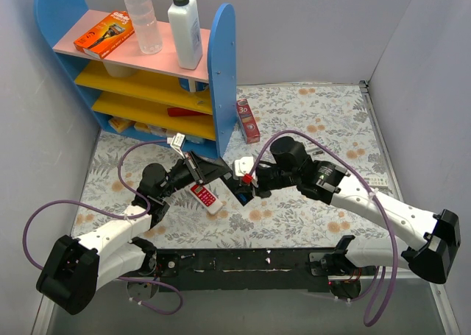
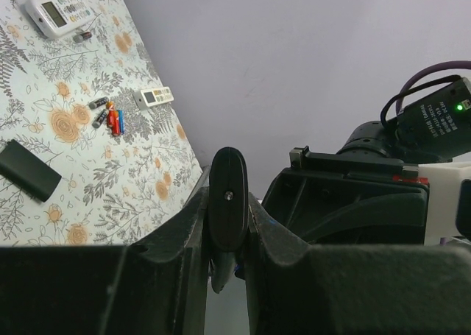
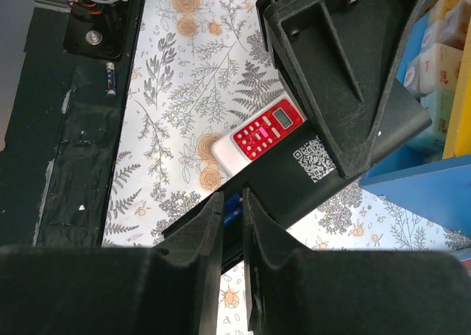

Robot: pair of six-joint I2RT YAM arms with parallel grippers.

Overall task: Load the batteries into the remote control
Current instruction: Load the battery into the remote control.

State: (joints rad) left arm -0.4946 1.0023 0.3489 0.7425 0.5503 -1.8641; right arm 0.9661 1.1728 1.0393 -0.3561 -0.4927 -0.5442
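Between the R claw's (image 3: pixel 232 199) fingers, which stand only a slit apart, sits a blue cell (image 3: pixel 232 208). It looks pinched there, tho I can't see how firmly. The cell touches the near edge of the remote control (image 3: pixel 283 191), right at its free end, so the R claw is basically on the remote w/ no gap to cross. Whether the cell is in the bay or just against the rim I can't tell; the fingers hide it.

L claw (image 2: pixel 228 202) is clamped tight on the remote's other end, holding it up off the worktop (image 3: pixel 169 92), seen end-on btwn the pads in the L wrist view. The remote's long axis runs from the L claw toward the R claw and crosses the R fingers at a slant. So the R arm is the one to seat the cell; L just steadies. My guess at the next move: a short push into the remote, cell lined up w/ its long axis.

Below the remote, on the worktop, lies a red-and-white remote (image 3: pixel 257 138). Farther from it are spare batteries (image 2: pixel 110 118) in a small cluster and a flat black piece (image 2: pixel 29 169), maybe the bay cover.
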